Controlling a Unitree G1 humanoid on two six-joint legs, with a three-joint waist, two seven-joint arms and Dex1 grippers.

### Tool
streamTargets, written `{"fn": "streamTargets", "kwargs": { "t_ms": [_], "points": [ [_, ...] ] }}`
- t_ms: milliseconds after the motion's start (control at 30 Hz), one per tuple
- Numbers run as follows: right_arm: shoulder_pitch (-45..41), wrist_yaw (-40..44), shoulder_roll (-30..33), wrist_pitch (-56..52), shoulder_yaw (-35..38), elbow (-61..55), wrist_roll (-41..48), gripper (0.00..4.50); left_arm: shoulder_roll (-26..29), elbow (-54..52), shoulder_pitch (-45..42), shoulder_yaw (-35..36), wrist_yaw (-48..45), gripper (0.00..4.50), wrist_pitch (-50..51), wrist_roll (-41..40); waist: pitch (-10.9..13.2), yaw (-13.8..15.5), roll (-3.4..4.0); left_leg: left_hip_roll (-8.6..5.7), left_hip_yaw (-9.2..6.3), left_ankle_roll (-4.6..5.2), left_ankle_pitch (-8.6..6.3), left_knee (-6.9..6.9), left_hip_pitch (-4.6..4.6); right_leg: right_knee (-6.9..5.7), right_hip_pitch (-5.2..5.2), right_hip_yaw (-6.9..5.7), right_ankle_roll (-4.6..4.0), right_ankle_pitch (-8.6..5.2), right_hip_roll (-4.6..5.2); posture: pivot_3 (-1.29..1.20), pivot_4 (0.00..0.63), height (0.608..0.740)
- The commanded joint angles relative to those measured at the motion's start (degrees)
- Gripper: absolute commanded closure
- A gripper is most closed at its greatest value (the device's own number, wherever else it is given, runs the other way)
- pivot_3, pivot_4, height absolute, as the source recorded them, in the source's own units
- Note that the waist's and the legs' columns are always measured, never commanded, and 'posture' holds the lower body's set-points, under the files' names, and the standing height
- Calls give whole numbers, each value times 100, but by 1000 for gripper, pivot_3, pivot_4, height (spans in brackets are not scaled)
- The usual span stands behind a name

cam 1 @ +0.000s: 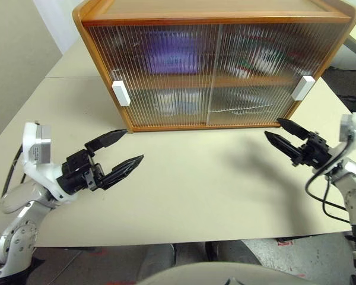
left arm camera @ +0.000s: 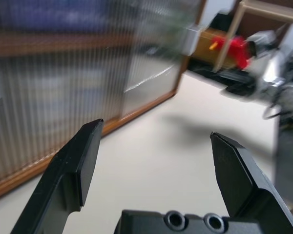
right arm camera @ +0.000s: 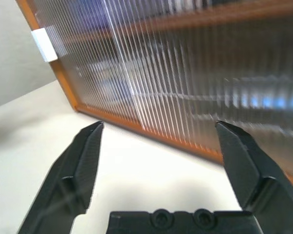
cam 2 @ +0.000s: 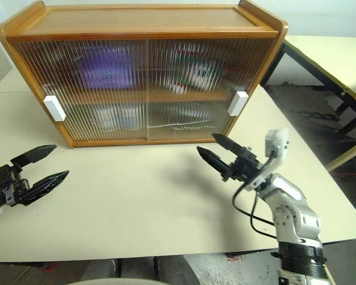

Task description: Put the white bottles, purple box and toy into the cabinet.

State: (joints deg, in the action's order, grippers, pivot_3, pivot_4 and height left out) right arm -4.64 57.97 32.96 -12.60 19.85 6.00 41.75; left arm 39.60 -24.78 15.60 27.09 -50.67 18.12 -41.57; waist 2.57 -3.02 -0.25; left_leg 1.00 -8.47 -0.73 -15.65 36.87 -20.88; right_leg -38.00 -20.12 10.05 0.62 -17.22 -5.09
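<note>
Purple box (cam 1: 173,52) sits on cabinet (cam 1: 213,65) top shelf behind shut ribbed doors, toy (cam 1: 256,58) blurred beside it; left gripper (cam 1: 123,151) and right gripper (cam 1: 280,135) both spread wide, empty, over table (cam 1: 196,196)

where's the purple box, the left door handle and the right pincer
purple box (cam 1: 173,52): left eye view, the lilac blur behind the ribbed left door, upper shelf
left door handle (cam 1: 120,93): left eye view, middle of the white block
right pincer (cam 1: 279,134): left eye view, gap between its open black fingertips
</note>
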Motion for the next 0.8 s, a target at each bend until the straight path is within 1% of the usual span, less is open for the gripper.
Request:
{"fn": "streamTargets", "kwargs": {
  "t_ms": [33, 67, 100, 167, 200, 267, 333, 433, 533, 700, 800],
  "points": [
    [-196, 130, 199, 744, 482, 1195, -342, 49, -8, 695, 137, 266, 600, 0, -142, 782, 6, 4, 4, 0, 0, 9, -5, 0, 2, -1, -1, 1, -23, -11, 4, -29, 70, 740],
    [-278, 160, 231, 970, 508, 1484, -464, 49, -24, 817, 111, 293, 700, 0, -215, 906, 8, 9, 2, 1, 1, 15, -9, -2, 0, -2, -5, 2, -61, -25, 7, -29, 70, 740],
    [-357, 244, 252, 1153, 542, 1752, -534, 49, -65, 916, 72, 327, 772, 0, -259, 948, 10, 11, -1, 2, 0, 16, -9, -2, 0, -10, -9, 2, -70, -22, 8, -26, 71, 740],
    [-585, 158, 294, 1667, 720, 2549, -720, 49, -160, 1313, -64, 477, 1230, 0, -297, 1194, 11, 11, -3, 9, 0, 16, -9, -2, 4, -18, -12, 1, -124, 13, 2, -10, 72, 740],
    [-698, 99, 338, 1852, 822, 2979, -777, 49, -281, 1529, -177, 609, 1514, 0, -288, 1204, 14, 19, 0, 11, 0, 17, -8, -2, 4, -20, -13, 1, -137, 25, -1, -5, 72, 740],
    [-886, 5, 400, 2222, 909, 3639, -916, 49, -396, 1970, -373, 750, 1856, 0, -399, 1337, 19, 46, 7, 11, 1, 21, -5, -2, 11, -21, -8, 1, -138, 40, -3, 9, 75, 740],
    [-1008, 40, 379, 2439, 939, 3994, -963, 49, -458, 2391, -561, 776, 1809, 0, -697, 1376, 23, 77, 12, 15, 0, 22, -4, -2, 15, -22, -5, 1, -96, 68, -4, 16, 75, 740],
    [-1102, -18, 328, 2681, 988, 4272, -1015, 49, -457, 2953, -770, 669, 1675, 0, -1088, 1532, 24, 109, 10, 17, 1, 22, -4, -5, 22, -23, -2, 1, -89, 73, -8, 12, 69, 740],
    [-1155, -91, 360, 2804, 1040, 4440, -1013, 49, -479, 3276, -969, 554, 1679, 0, -1290, 1676, 26, 127, 7, 17, 3, 22, -4, -4, 25, -21, 4, 1, -84, 76, -8, 1, 74, 740],
    [-1016, -202, 338, 2895, 1049, 4336, -1054, 49, -478, 3544, -1027, 447, 1780, 0, -1505, 1921, 58, 133, -28, 15, 3, 22, -4, -3, 27, -20, 9, 3, -80, 78, -8, 2, 92, 740],
    [-964, -263, 308, 2908, 1063, 4276, -1055, 49, -489, 3674, -1031, 496, 1745, 0, -1631, 1911, 75, 133, -44, 15, 3, 22, -4, -3, 26, -19, 8, 3, -80, 77, -8, 1, 93, 740]
  ]
}}
